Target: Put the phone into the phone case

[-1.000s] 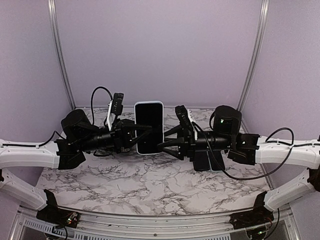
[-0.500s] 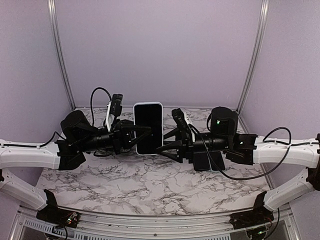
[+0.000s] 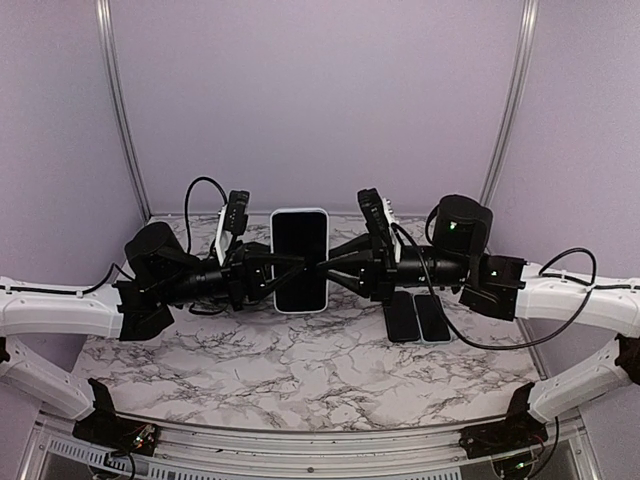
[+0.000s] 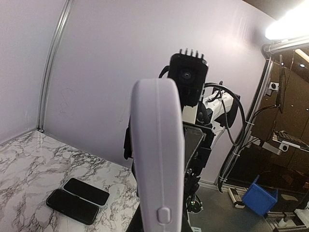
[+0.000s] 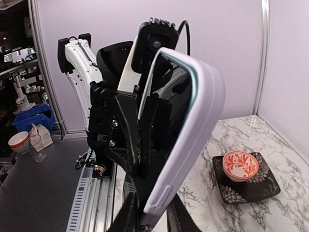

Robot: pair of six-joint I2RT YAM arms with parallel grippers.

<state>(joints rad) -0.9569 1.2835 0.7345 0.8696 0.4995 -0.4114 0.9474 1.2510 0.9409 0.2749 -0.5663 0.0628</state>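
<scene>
Watching the overhead feed, I am seeing the black-screened phone (image 3: 299,258) sitting in the white rounded plastic phone case (image 4: 157,145). The two are standing upright in the air above the grey-veined marble table (image 3: 300,370), between the two arms. The left gripper (image 3: 272,265) is clamping the case's left edge, jaws closed tight on it. The right gripper (image 3: 328,270) is reaching in at the opposite edge with a finger on either side of it, but I cannot tell whether those fingers are actually pressing on the case. On the right wrist camera the dark glass is lying within the white rim; I cannot tell if it is fully seated. Two dark flat handsets (image 3: 403,318) are lying side by side on the marble below the right arm. A red-and-white patterned bowl (image 5: 240,165) is resting on a dark square dish (image 5: 263,187).
</scene>
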